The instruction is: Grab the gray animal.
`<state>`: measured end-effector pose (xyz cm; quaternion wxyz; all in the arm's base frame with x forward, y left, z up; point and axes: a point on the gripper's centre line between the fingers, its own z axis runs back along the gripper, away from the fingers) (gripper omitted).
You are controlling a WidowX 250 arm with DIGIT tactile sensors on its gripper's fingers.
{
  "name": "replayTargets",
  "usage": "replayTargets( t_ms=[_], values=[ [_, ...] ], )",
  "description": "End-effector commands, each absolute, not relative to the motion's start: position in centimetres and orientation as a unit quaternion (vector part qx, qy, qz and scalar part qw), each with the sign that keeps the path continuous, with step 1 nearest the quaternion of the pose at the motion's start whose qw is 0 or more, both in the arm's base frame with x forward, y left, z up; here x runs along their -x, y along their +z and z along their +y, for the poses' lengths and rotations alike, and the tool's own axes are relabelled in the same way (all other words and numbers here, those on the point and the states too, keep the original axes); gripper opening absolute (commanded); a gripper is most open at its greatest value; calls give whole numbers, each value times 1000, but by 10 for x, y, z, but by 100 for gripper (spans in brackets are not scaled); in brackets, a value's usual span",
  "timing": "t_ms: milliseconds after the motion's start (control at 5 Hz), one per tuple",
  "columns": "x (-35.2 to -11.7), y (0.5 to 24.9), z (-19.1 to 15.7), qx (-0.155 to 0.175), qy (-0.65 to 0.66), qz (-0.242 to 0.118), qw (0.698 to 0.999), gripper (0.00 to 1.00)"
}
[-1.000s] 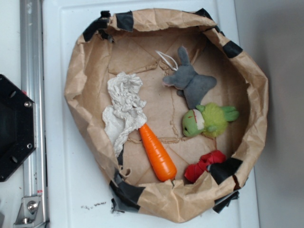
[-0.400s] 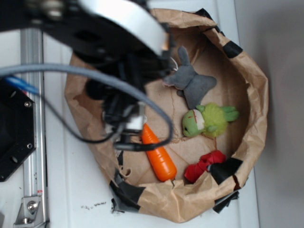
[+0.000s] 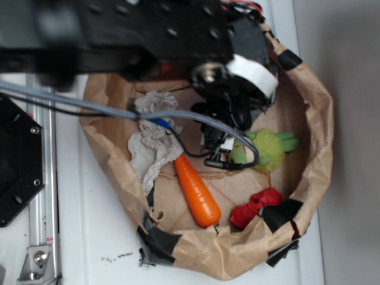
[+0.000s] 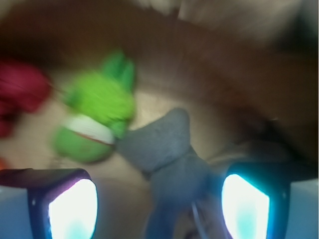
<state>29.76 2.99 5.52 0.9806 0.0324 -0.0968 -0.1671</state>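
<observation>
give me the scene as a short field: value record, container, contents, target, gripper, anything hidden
container: crumpled brown paper basket with black tape patches
contents: orange carrot, off-white cloth, lime-green plush, red item, gray animal
target: gray animal, touching the lime-green plush in the wrist view
gripper: gripper open, fingers either side of the gray animal, not closed on it
hidden: exterior view, the arm covers the gray animal
image quality: wrist view blurred
</observation>
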Motion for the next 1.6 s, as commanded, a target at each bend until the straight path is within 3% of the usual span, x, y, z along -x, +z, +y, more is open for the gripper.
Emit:
replayTargets(
  t_ms=[0,200,400,600,800,1000,1400],
  values=[
    [-322,34,21,-89,-229,-61,967,97],
    [-317,50,18,-82,-226,-73,968,0],
    [-307,102,2,-59,-226,-130,964,0],
    [-281,155,-11,29,-221,-140,965,0],
    [-266,206,-18,53,-93,-172,979,0],
    [-261,216,-23,30,-43,-165,985,0],
    [-261,201,-22,-10,6,-174,985,0]
  ],
)
